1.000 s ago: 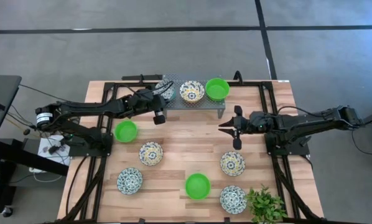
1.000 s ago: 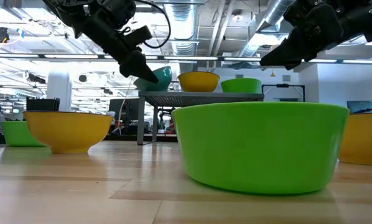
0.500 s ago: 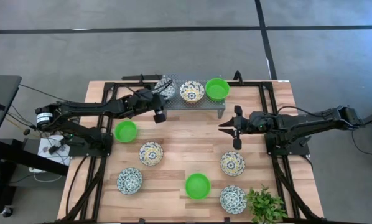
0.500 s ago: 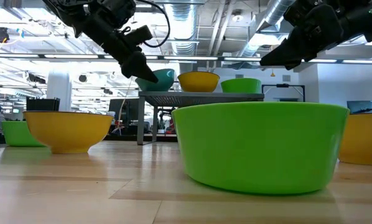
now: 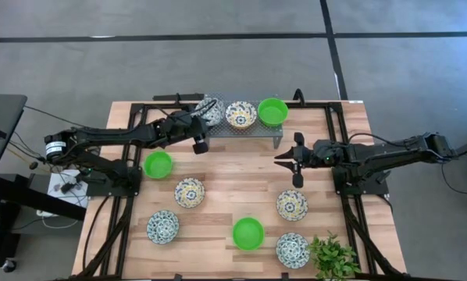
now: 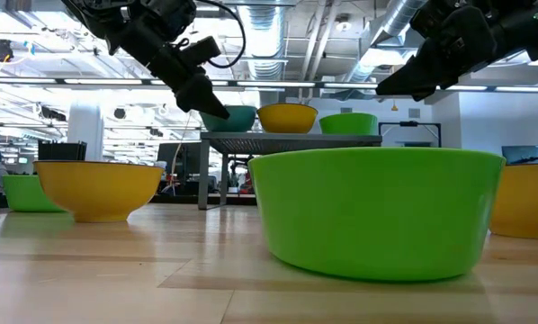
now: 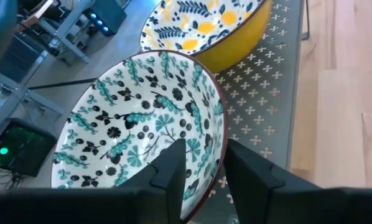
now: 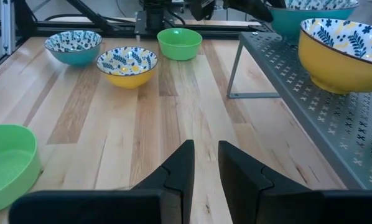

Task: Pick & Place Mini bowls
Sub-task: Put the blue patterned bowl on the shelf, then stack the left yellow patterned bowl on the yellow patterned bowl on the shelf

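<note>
On the metal rack (image 5: 241, 129), I see the left claw (image 7: 204, 171) parted astride the teal bowl's (image 7: 136, 124) rim; overhead hides this. Right claw (image 8: 203, 163) hovers narrowly parted over the surface (image 5: 233, 183), empty; six bowls lie below.

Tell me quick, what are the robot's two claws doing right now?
Left gripper: open, its fingers on either side of the rim of the blue-and-white bowl on the metal rack.
Right gripper: holding nothing, hovering over the table.

Left gripper (image 5: 204, 119) jaws parted — right gripper (image 5: 283, 158) hovering, idle.
</note>
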Controlling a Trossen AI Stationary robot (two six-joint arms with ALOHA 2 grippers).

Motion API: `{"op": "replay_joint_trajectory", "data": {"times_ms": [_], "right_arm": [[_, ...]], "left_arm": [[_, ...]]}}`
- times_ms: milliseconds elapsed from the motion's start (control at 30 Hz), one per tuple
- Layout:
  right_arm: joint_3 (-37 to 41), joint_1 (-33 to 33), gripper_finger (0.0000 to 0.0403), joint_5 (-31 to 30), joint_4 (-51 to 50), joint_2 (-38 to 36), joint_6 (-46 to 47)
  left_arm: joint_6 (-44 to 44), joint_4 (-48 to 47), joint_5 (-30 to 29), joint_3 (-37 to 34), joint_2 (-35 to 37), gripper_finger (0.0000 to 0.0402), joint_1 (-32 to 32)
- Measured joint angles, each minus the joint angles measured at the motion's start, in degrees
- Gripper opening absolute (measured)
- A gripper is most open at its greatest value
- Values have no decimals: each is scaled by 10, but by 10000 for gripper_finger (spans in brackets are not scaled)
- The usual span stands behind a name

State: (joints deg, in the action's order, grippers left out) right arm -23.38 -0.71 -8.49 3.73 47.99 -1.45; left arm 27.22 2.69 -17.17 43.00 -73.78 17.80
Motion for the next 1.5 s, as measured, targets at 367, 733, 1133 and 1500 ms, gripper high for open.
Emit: {"op": "replay_joint_trajectory", "data": {"times_ms": [367, 733, 1133, 1500], "right_arm": [[0, 0, 68, 0, 0, 0, 0], [0, 0, 68, 0, 0, 0, 0], [0, -1, 68, 10, 0, 0, 35], [0, -15, 68, 11, 27, 79, 70]], "left_arm": [[8, 10, -42, 0, 5, 162, -4], [12, 14, -53, 0, 77, 201, -67], [-88, -47, 41, 0, 95, 202, -205], [-343, -193, 41, 0, 95, 202, -334]]}}
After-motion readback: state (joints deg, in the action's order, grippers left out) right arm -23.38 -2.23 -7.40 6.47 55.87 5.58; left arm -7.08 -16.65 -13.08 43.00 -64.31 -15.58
